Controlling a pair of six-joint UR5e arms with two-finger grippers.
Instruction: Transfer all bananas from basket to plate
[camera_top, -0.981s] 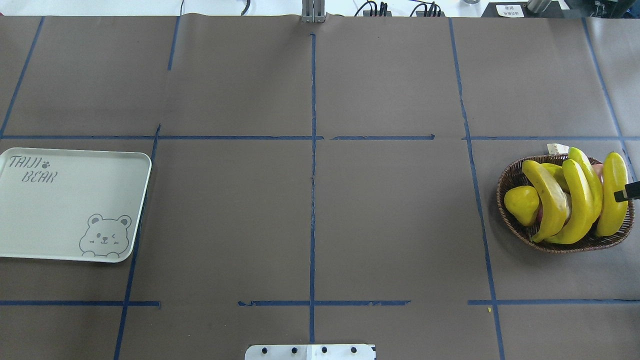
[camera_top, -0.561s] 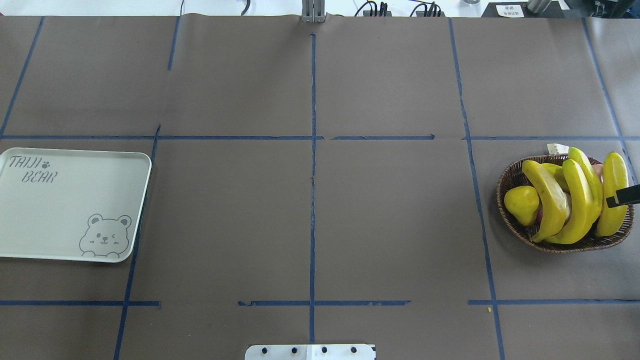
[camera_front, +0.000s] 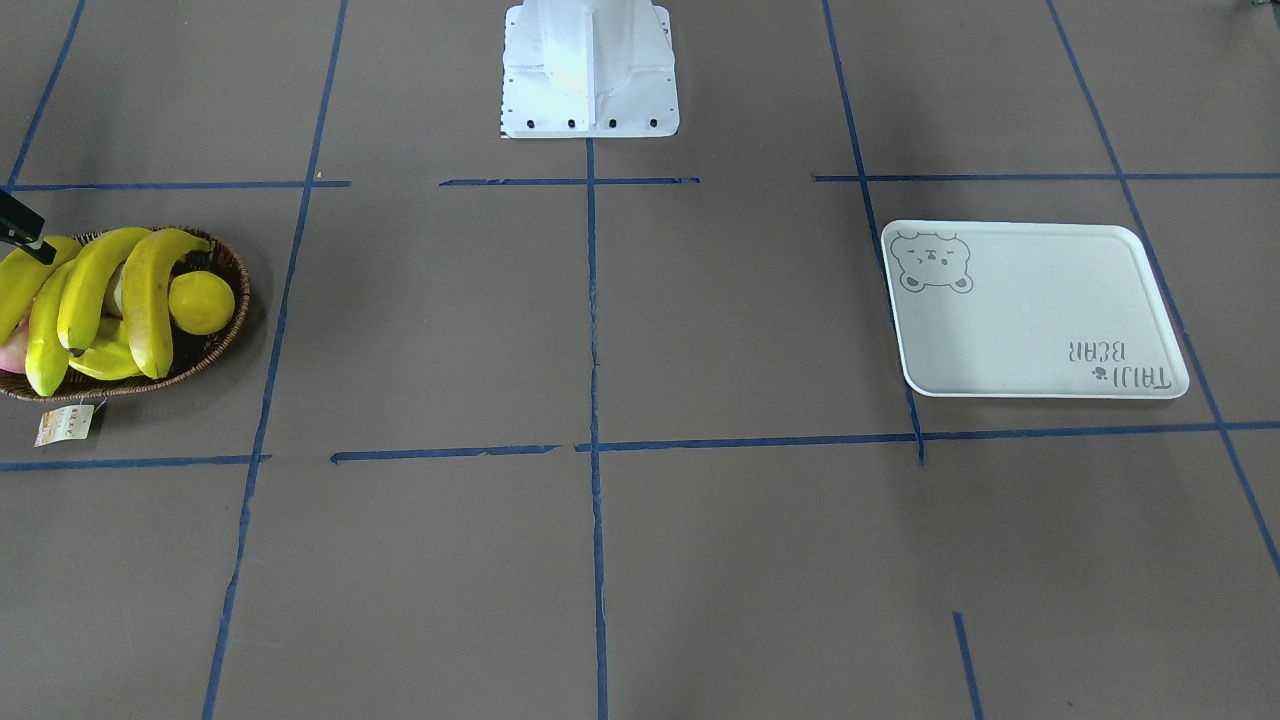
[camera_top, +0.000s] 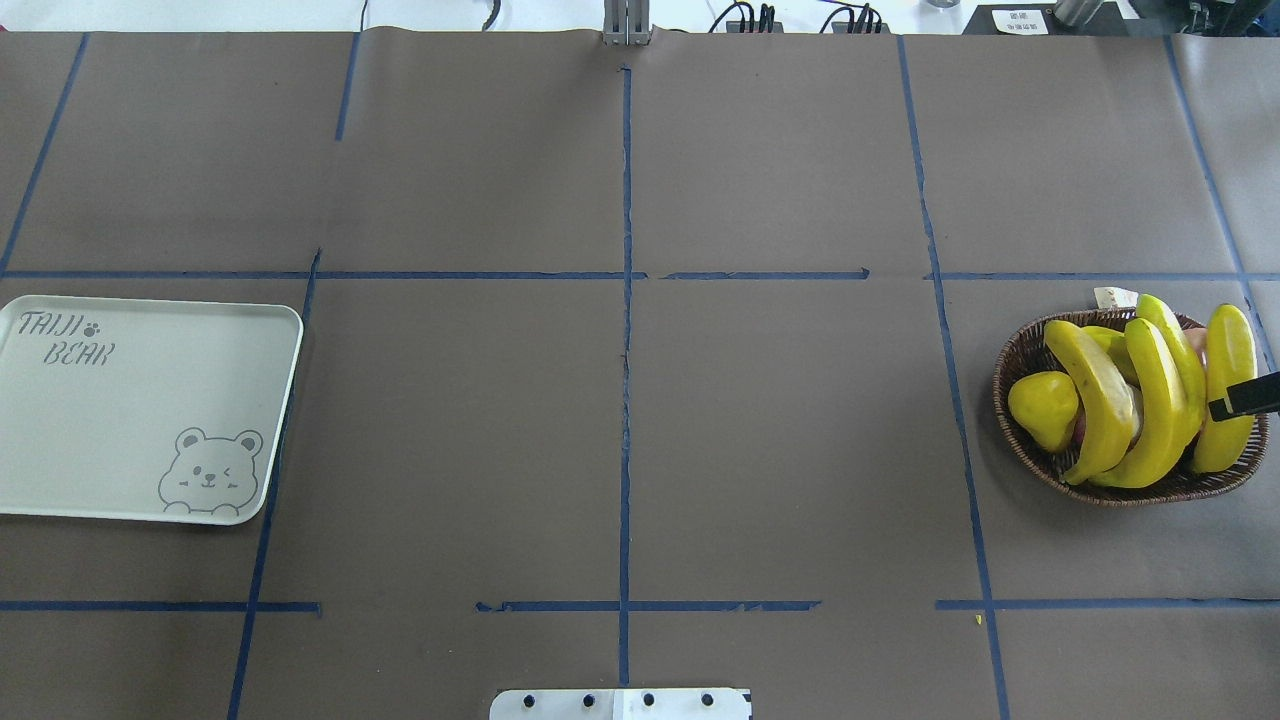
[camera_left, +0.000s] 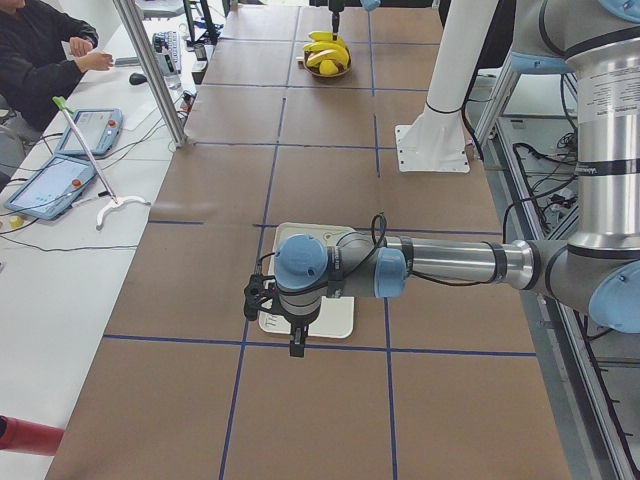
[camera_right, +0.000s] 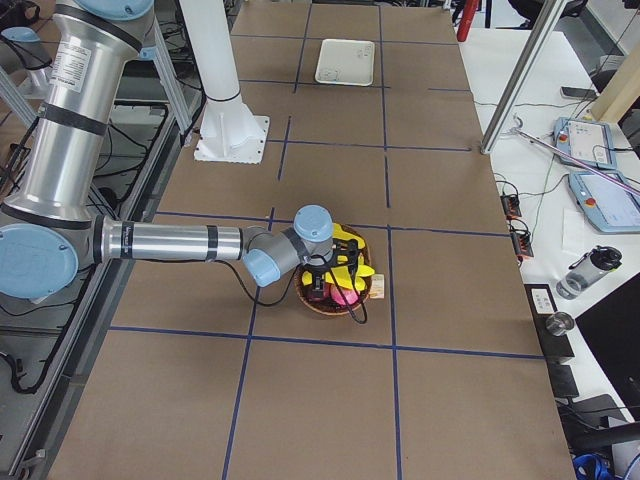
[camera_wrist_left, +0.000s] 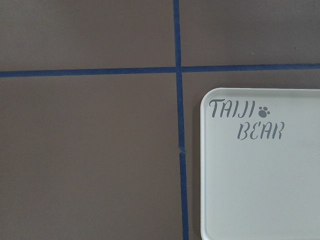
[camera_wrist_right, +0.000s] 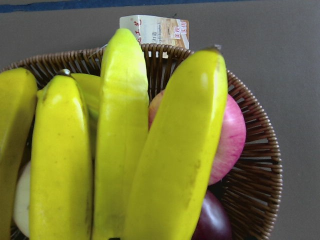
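Observation:
Several bananas lie side by side across the brown wicker basket at the table's right end; the right wrist view shows them close up. A black tip of my right gripper shows, over the rightmost banana; the gripper is open, but I cannot tell whether it is starting to close. The pale plate with its bear drawing lies bare at the left end. My left gripper hangs over the plate's edge; it is wide open. The left wrist view shows the plate's lettered corner.
A round yellow fruit, a pink apple and a dark purple fruit share the basket, with a paper tag behind it. The robot base stands mid-table. A person sits beside the table with tablets.
The black tip of my right gripper has slid a little further left and down over the rightmost banana. The bananas, basket and plate have not moved.

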